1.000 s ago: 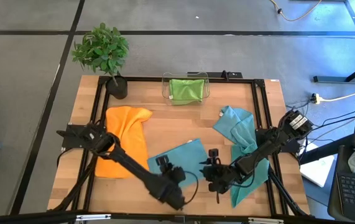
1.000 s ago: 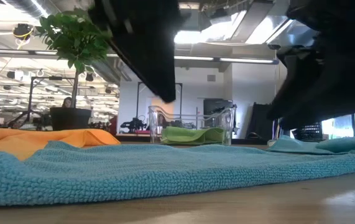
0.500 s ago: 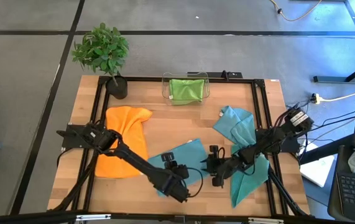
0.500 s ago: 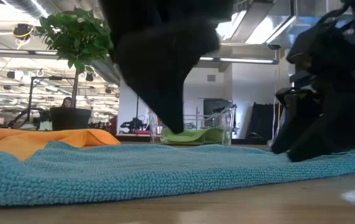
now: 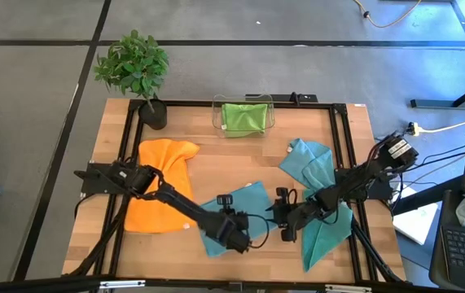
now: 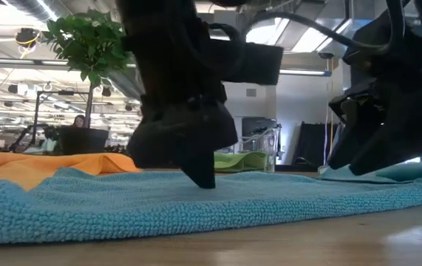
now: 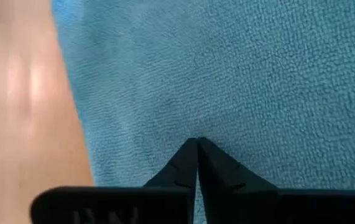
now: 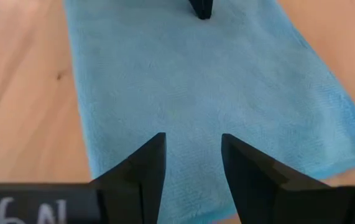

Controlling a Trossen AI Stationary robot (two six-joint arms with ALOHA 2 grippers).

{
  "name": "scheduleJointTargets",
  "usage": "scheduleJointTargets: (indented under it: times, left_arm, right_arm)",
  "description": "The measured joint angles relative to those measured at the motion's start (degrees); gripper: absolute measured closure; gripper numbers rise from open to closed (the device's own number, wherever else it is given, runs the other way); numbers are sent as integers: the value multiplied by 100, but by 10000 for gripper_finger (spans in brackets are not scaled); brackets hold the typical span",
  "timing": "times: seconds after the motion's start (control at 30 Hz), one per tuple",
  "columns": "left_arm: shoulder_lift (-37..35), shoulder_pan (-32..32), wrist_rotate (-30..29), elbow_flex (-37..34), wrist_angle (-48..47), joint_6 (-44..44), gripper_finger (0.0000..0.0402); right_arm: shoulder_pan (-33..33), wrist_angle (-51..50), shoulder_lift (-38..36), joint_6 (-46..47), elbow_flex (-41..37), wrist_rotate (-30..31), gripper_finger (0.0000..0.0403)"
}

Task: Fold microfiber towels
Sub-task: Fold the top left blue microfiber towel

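Wooden table (image 5: 216, 167) — potted plant (image 5: 134, 69) at its corner

- Right wrist view: pale characters resembling "6A" on the dark gripper body (image 8: 28, 208), cut by the picture's edge; reading uncertain.
- Left wrist view: faint embossed marks on the gripper body (image 7: 102, 211); illegible.
- No other text seen.

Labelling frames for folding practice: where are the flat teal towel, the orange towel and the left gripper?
Flat teal microfiber towel (image 5: 244, 202): high view, its bare far part.
Orange microfiber towel (image 5: 165, 175): high view, its middle.
Left gripper (image 6: 202, 179): low view, shut tips on the teal towel.
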Motion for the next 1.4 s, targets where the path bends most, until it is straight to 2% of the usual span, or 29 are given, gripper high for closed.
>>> scheduleJointTargets:
  times: [0.17,0.37,0.57,0.8,0.93,1.03,1.23,1.4]
  left_arm:
    - [-141,32,-16,-94,-7,293,399]
    - [-696,-75,-200,-832,284,13,401]
    - [-1267,-304,-175,-1688,1565,-2,401]
    - [-1416,-333,-128,-2090,1909,-236,401]
    - [-1408,-288,333,-2469,2437,-276,401]
    - [-1444,-279,477,-2505,2618,-242,401]
    - [-1443,-184,805,-2512,2848,-118,401]
    - [-1440,-145,856,-2512,2849,-368,401]
  right_arm:
    - [5,-137,-371,124,2,-4,246]
    - [8,-191,-602,138,2,-2,246]
    - [8,-148,-437,270,2,-44,246]
    - [-182,201,-86,258,2,-21,246]
    - [-351,501,155,255,2,-492,246]
    - [-451,532,220,244,4,-726,246]
    - [-666,510,219,361,4,-736,246]
    - [-841,342,321,420,4,-750,246]
